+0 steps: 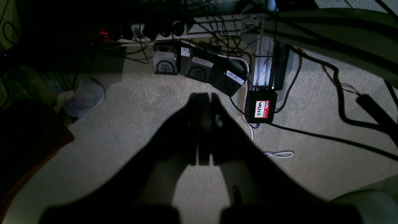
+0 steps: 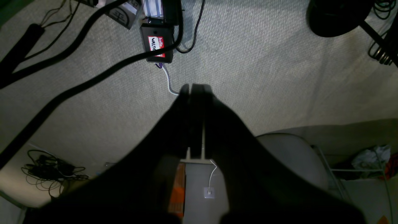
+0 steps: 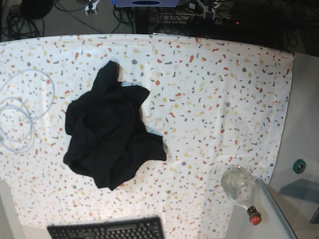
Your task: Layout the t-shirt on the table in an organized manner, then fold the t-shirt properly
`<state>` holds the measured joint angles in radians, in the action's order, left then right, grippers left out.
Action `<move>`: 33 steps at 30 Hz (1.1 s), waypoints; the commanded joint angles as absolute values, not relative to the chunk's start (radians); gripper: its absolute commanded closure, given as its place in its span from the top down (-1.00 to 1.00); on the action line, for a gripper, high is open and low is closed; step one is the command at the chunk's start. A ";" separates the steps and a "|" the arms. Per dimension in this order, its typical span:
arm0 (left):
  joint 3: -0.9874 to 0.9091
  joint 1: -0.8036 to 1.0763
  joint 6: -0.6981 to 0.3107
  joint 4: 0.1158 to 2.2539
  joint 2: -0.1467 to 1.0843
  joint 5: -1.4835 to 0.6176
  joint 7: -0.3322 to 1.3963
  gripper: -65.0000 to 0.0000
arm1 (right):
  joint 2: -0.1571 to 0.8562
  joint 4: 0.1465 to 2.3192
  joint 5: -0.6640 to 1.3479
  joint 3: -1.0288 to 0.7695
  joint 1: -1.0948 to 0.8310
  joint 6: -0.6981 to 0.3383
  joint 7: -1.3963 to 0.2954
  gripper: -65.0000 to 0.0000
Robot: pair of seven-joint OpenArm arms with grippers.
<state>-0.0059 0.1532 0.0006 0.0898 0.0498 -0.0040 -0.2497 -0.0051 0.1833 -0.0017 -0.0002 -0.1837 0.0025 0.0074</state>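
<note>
The black t-shirt (image 3: 109,137) lies crumpled in a heap on the left half of the speckled table (image 3: 224,99) in the base view. Neither arm shows in that view. In the left wrist view my left gripper (image 1: 205,97) is a dark silhouette with its fingers pressed together, empty, hanging over carpeted floor. The right wrist view shows my right gripper (image 2: 196,87) the same way: fingers together, nothing between them, above the floor. Neither wrist view shows the t-shirt or the table.
A black keyboard (image 3: 107,230) sits at the table's front edge, a white cable coil (image 3: 20,114) at the left, a clear bottle (image 3: 241,188) at the front right. On the floor are a labelled black box (image 1: 260,107), cables and a power strip (image 1: 186,29).
</note>
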 commanded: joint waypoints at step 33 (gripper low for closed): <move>0.004 0.332 0.005 0.309 0.107 -0.001 -0.262 -1.00 | -0.002 0.298 -0.004 0.004 -0.314 0.001 0.007 -1.00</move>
<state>0.0036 0.3119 -0.0002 0.3153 0.0906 0.0025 -0.2611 -0.0036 0.3050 -0.0044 0.0029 -0.2939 0.0029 0.0116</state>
